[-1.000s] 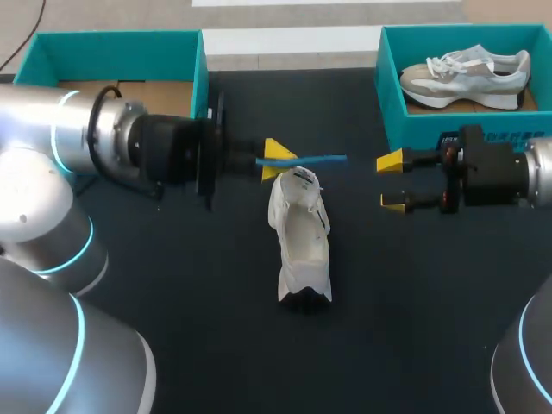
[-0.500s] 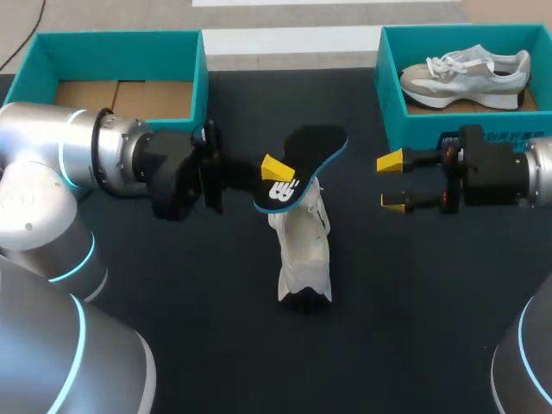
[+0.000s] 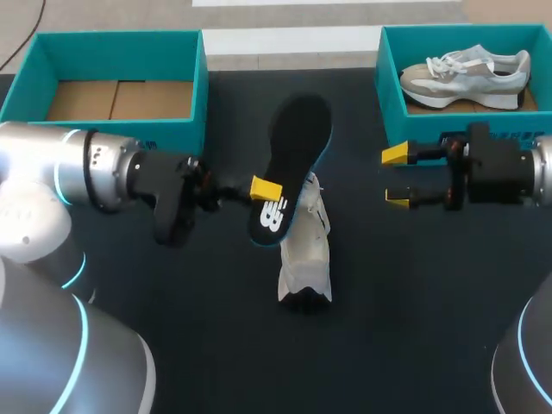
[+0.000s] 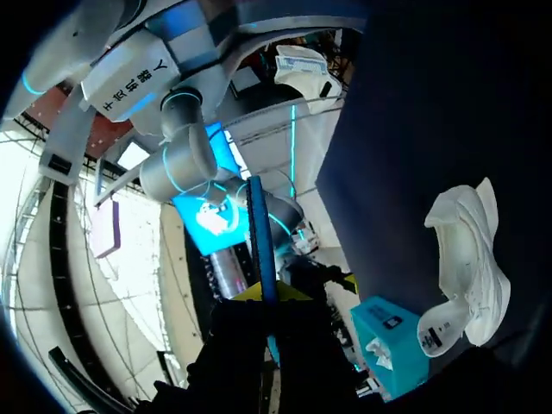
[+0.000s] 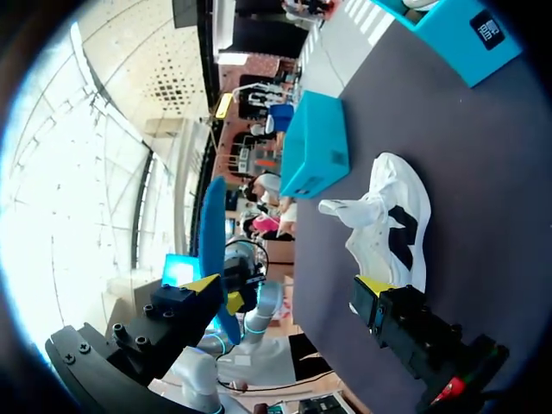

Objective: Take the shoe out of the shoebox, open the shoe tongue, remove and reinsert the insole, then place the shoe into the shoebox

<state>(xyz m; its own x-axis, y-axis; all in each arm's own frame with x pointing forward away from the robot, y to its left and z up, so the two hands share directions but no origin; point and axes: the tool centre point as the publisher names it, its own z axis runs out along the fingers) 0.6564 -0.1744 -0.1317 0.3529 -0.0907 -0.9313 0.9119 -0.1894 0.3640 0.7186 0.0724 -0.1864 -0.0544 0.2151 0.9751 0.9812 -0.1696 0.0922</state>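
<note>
The left end effector (image 3: pixel 267 191), pinching the black, blue-edged foam insole (image 3: pixel 297 142), had swung it from edge-on to face-up above the white fabric shoe (image 3: pixel 304 259) on the dark surface (image 3: pixel 431 328). The right end effector (image 3: pixel 397 178) hung spread. Removal looked done, with reinsertion next.

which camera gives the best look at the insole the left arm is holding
The head view: the black insole with a blue rim shows its whole flat face there, pinched in the left gripper. Both wrist views catch it only edge-on, as a thin blue strip.
</note>
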